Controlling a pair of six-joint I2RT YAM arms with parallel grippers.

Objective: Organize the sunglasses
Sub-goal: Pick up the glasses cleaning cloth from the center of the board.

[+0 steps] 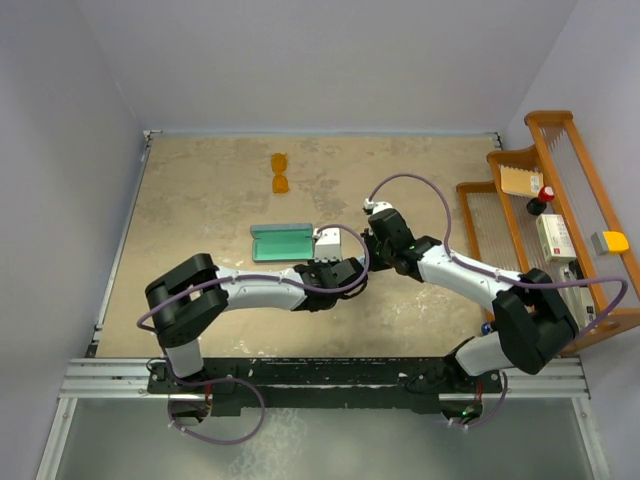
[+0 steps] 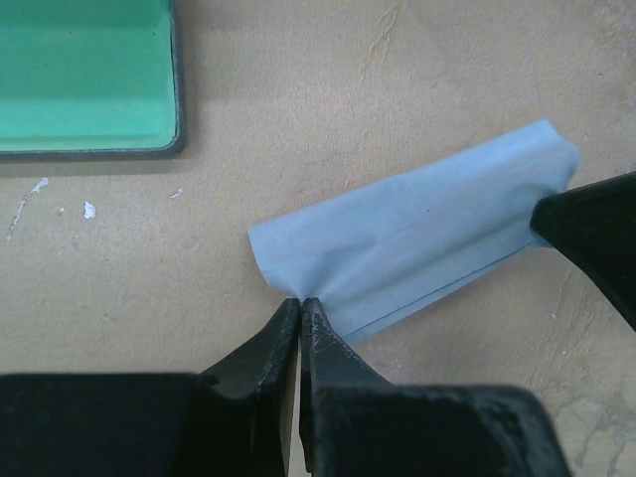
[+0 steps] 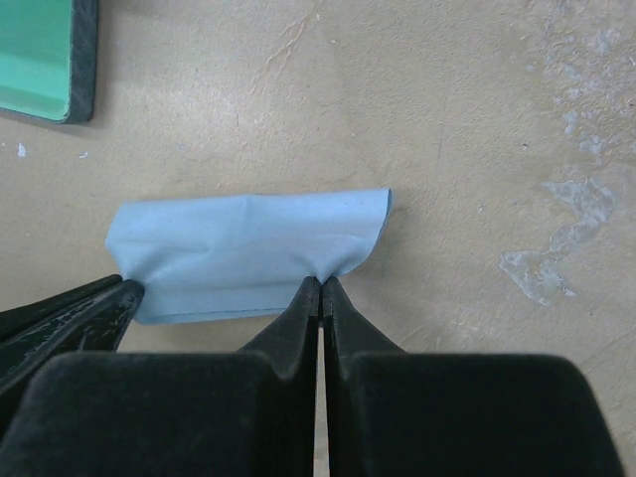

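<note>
The glasses case (image 1: 283,241) lies open on the table (image 1: 200,200), a little left of the middle. Only its green lining shows, with a dark rim around it. The sunglasses (image 1: 281,172) are not in it: they lie on the bare tabletop farther back, toward the far wall and well apart from the case, their orange lenses facing up. At the right edge stands a wooden rack (image 1: 560,130) that holds a few small things, among them a tan card, a red-and-black piece and a white box; what these are is too small to tell. The overhead view shows both arms reaching in so that their tips meet just right of the case, but the arms hide what lies under them. The wrist cameras show it. A folded light-blue cloth (image 2: 417,229) lies flat on the table, and each gripper has one end of it. The left gripper (image 2: 299,303) has its jaws pressed together on the near corner of the cloth's left end. The right gripper (image 3: 320,286) is likewise pinched tight on the cloth's right edge. Each wrist view catches the other arm's black fingertip at the far end of the cloth, and a corner of the case at the upper left. Neither wrist view shows the sunglasses or the rack.
</note>
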